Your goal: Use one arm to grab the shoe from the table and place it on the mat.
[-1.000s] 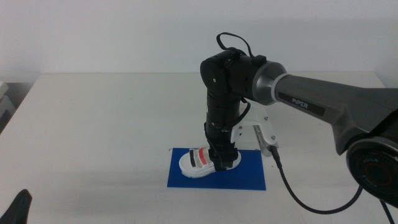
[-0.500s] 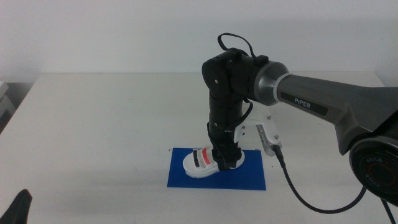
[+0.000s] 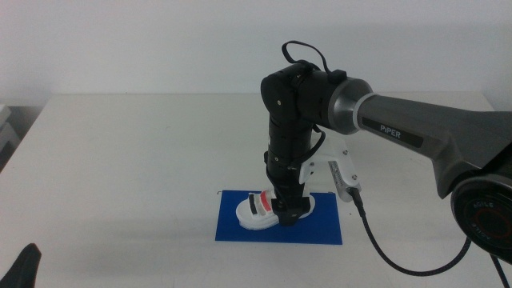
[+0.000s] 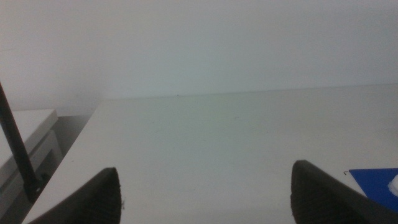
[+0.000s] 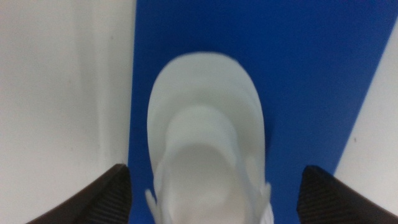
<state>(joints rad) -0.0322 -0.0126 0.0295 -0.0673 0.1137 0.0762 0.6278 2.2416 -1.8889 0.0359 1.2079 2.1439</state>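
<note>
While our right arm (image 3: 416,136) reaches in from the right side of the middle view, the white table (image 3: 120,160) spreads beneath everything, the largest thing we see. On it, near the front, lies the dark blue mat (image 3: 320,228), its long side running left to right across the view. Our shoe (image 3: 254,210) rests on the mat, toward the mat's middle and back edge; its long axis runs roughly left to right with a slight slant, the rounded white toe pointing left and the heel under our wrist. Red and black straps show across its middle.

Our right gripper (image 3: 291,214) stands straight down over the heel end of the shoe. In the right wrist view our jaws are spread wide, one on each side of the shoe (image 5: 208,143), apart from its sides, with blue mat (image 5: 323,74) visible in between, so we grip nothing.

Our left gripper (image 3: 24,268) waits at the bottom left corner of the middle view; its jaws are wide apart over bare table (image 4: 217,143).

Compared with half a second ago, the shoe lies in the same place on the mat, and our right gripper has hardly moved.
</note>
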